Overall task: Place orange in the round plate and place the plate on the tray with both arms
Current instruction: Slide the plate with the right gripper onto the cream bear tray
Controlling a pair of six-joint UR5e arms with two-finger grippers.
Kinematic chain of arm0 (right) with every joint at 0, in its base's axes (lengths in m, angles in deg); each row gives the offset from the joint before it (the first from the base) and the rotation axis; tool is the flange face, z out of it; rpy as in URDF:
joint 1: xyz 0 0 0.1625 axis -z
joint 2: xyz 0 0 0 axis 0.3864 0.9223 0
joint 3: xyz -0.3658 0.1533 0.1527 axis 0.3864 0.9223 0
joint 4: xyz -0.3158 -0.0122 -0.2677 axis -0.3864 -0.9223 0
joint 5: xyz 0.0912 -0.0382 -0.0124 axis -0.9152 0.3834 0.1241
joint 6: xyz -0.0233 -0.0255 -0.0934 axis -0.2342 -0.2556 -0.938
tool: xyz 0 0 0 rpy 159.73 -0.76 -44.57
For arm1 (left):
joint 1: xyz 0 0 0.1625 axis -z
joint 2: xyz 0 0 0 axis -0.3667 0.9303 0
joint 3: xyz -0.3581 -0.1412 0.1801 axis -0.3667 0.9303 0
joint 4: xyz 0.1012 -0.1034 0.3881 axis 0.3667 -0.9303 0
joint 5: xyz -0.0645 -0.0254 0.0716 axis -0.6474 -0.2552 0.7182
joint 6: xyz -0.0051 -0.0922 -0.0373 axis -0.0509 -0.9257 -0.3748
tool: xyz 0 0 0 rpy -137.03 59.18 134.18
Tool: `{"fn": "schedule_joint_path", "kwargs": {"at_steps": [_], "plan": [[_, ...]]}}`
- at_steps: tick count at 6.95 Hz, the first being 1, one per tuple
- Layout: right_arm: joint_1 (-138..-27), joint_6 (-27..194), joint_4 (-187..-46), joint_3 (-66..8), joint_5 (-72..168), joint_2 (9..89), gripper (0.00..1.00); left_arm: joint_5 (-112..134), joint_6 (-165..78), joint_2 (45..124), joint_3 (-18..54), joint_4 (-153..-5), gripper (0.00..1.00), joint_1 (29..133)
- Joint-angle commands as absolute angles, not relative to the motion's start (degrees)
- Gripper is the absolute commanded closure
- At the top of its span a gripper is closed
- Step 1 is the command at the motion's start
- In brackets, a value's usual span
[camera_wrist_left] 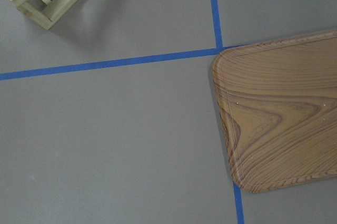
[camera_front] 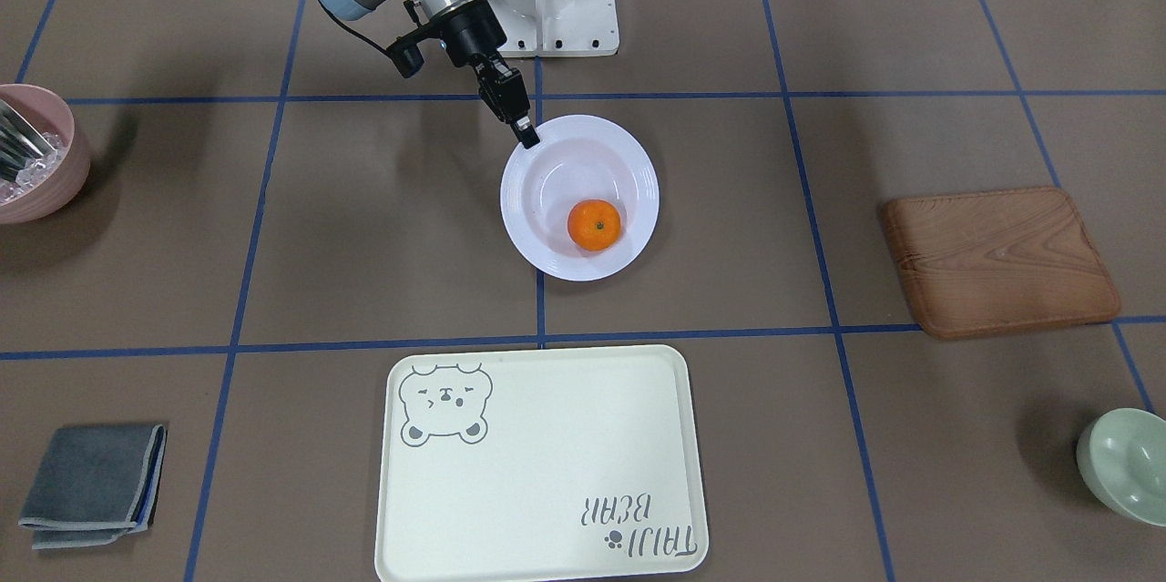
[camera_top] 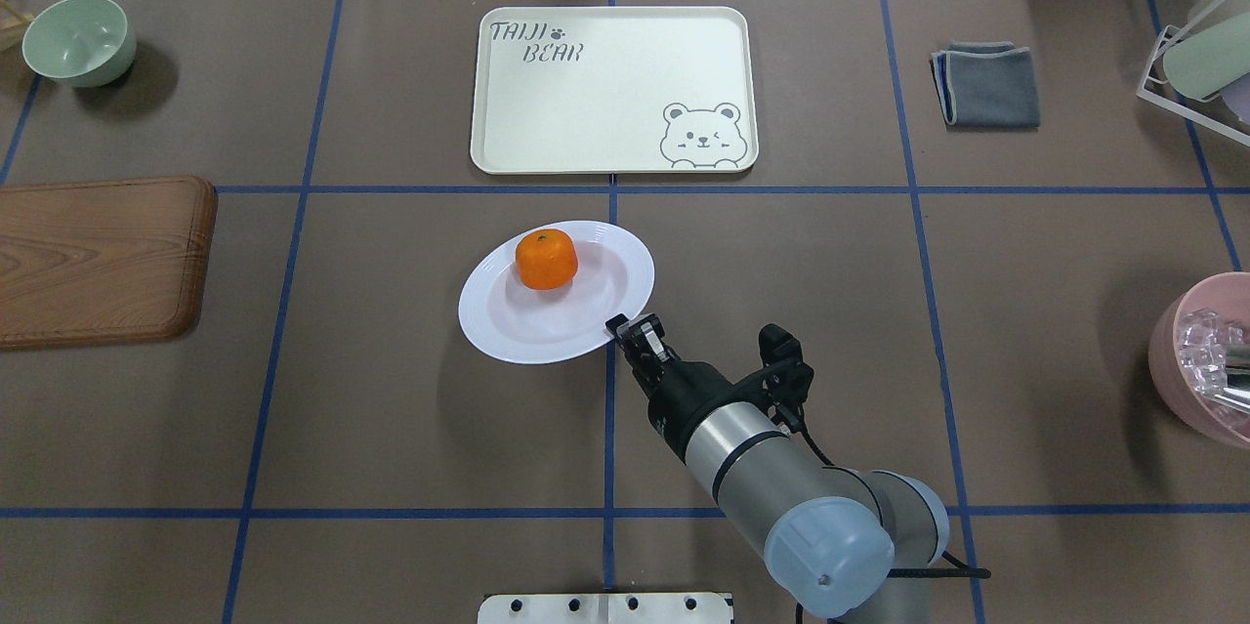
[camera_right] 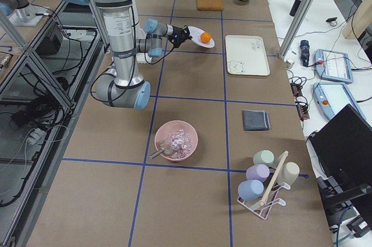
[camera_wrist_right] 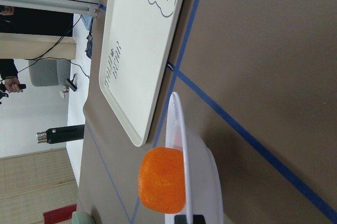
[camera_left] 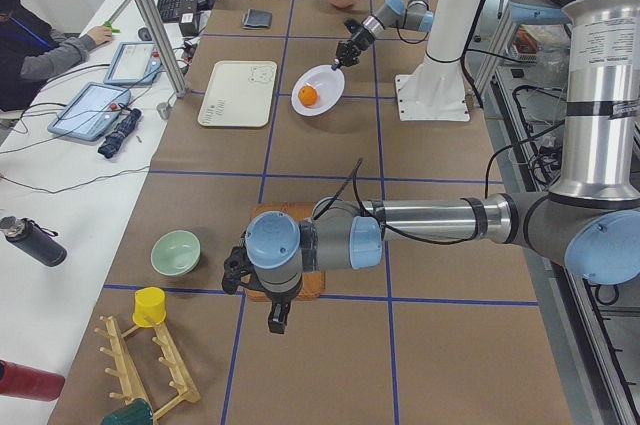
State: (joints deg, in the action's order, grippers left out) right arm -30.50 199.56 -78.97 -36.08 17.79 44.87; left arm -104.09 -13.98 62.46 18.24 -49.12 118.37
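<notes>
The right gripper (camera_front: 527, 136) is pinching the round plate (camera_front: 629, 163): its fingers are closing on the plate's rim at the edge nearest the robot's base, one finger over the rim, and the right wrist view is showing the rim running edge-on up from the gripper. Cannot tell if the plate is resting flat on the table (camera_front: 364, 227) or tipping up slightly. The orange (camera_front: 594, 225) is sitting inside the plate's well, off-centre, toward the side away from the gripper and not touching the fingers. The right arm is reaching in low from the robot's base. The tray (camera_front: 547, 473) is lying on the far side of the plate from the robot, apart from it, with a blue tape line running between them and nothing lying on it.

The left gripper (camera_left: 278, 321) is hanging pointing down over the table just beside the wooden board (camera_wrist_left: 279, 118); it is showing only in the side view, so cannot tell whether its fingers are spread or together.

A pink bowl (camera_front: 36, 190), a green bowl (camera_front: 1125, 464) and a folded grey cloth (camera_front: 91, 482) are sitting well apart from the plate.
</notes>
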Motion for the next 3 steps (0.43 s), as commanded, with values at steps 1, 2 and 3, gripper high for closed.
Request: {"fn": "schedule_joint_path", "kwargs": {"at_steps": [1,2,3], "plan": [[-31.9,199.8,-76.6,-36.1,18.4,44.9,1.0,-104.1,-16.1,62.4,19.2,-49.2,0.02,118.4],[-32.5,200.2,-76.6,-36.1,18.4,44.6,1.0,-104.0,-16.9,60.6,21.5,-49.2,0.02,118.4],[-34.3,200.9,-76.7,-35.9,18.5,43.6,1.0,-104.1,-18.6,59.1,22.5,-49.3,0.02,118.4]]}}
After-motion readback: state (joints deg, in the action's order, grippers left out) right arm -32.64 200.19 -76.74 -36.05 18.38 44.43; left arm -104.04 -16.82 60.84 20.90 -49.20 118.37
